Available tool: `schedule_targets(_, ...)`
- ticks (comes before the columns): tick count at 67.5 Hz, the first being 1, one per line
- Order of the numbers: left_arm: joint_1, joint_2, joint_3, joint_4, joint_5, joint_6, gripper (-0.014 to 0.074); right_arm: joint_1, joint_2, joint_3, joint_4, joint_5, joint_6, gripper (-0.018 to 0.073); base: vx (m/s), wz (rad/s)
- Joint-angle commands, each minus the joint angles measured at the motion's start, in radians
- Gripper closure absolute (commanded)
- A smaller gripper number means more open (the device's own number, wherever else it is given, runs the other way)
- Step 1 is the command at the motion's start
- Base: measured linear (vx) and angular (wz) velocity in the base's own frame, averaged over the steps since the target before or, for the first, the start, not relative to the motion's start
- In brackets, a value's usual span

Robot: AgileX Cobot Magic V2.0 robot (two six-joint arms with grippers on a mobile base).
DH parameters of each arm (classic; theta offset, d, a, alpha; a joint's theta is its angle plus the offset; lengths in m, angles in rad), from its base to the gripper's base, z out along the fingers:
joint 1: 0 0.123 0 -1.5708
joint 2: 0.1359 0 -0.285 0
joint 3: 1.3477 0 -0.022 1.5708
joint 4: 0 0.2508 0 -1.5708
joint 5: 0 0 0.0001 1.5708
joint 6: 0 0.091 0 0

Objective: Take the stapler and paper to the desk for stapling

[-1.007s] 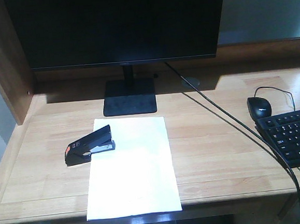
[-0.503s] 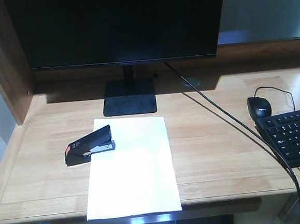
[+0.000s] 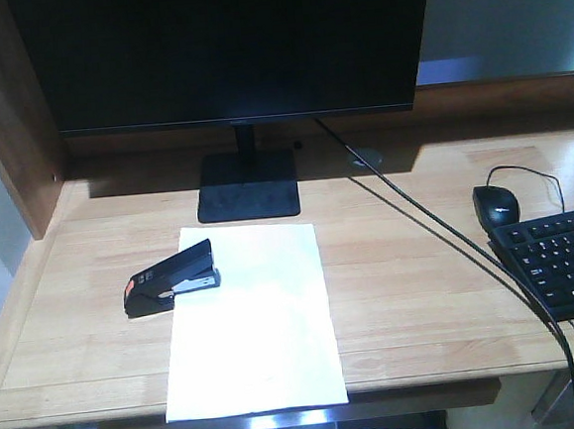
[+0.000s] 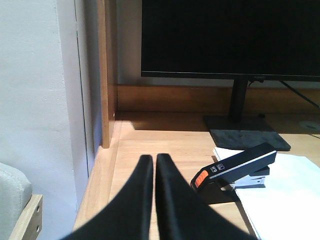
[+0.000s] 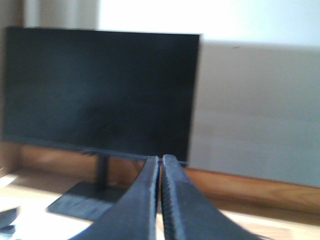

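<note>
Landmark: the monitor (image 3: pixel 224 50), dark-screened, standing on its flat black base (image 3: pixel 248 186) at the back of the desk (image 3: pixel 421 273).

The paper (image 3: pixel 251 322) lay flat on the desk directly in front of the monitor base, long side running toward the near edge, its near end reaching that edge. The stapler (image 3: pixel 171 277) rested in front of and slightly left of the base, its jaw end over the paper's upper-left corner, its orange-red end pointing away from the sheet. In the left wrist view the stapler (image 4: pixel 234 167) sat with its top arm raised at a slant, silvery channel beneath, touching the paper (image 4: pixel 282 200).

Right of the monitor: a black mouse (image 3: pixel 495 204) and, just in front of it, a black keyboard (image 3: pixel 564 262). A cable (image 3: pixel 438 232) ran from behind the monitor to the desk's front right.

Left gripper (image 4: pixel 152 161): fingers pressed together, nothing between them, out in front of the desk. Right gripper (image 5: pixel 160 161): fingers closed to a thin slit, holding nothing, facing the monitor (image 5: pixel 100 90).

No containers seen.
</note>
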Motion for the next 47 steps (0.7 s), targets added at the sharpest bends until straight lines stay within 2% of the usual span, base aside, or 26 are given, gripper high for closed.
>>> schedule_targets(1,-0.002,-0.014,0.028,-0.010,-0.071,-0.006,0.0603,-0.003,0.011,-0.027,0.375,0.036,-0.410,0.0568,0.00,0.00)
schedule_targets(4,-0.002,-0.014,0.028,-0.010,-0.071,-0.006,0.0603,-0.003,0.011,-0.027,0.512,0.052,-0.563,0.0568,0.00,0.00)
schedule_targets(7,-0.002,-0.014,0.028,-0.010,-0.071,-0.006,0.0603,-0.003,0.011,-0.027,0.721,0.074,-0.797,0.0568,0.00,0.00)
schedule_targets(8,-0.002,-0.014,0.028,-0.010,-0.071,-0.006,0.0603,-0.003,0.011,-0.027,0.746,0.080,-0.824,0.0568,0.00,0.00)
schedule_targets(10,-0.002,-0.014,0.028,-0.010,-0.071,-0.006,0.0603,-0.003,0.011,-0.027,0.865,0.099,-0.951,0.0568,0.00,0.00)
schedule_targets(18,-0.002,-0.014,0.028,-0.010,-0.071,-0.006,0.0603,-0.003,0.011,-0.027,1.161,0.168,-1.281,0.0568,0.00,0.00)
schedule_targets(20,-0.002,-0.014,0.028,-0.010,-0.071,-0.006,0.0603,-0.003,0.011,-0.027,1.229,0.178,-1.332,0.0568,0.00,0.00)
schedule_targets(26,-0.002,-0.014,0.028,-0.010,-0.071,-0.006,0.0603,-0.003,0.011,-0.027,1.351,0.189,-1.431,0.0568,0.00,0.00)
schedule_targets(30,-0.002,-0.014,0.028,-0.010,-0.071,-0.006,0.0603,-0.003,0.011,-0.027,1.381,0.189,-1.451,0.0568,0.00,0.00)
schedule_targets(47,-0.002,-0.014,0.028,-0.010,-0.071,-0.006,0.0603,-0.006,0.011,-0.027,1.359,0.133,-1.451,0.0568,0.00,0.00)
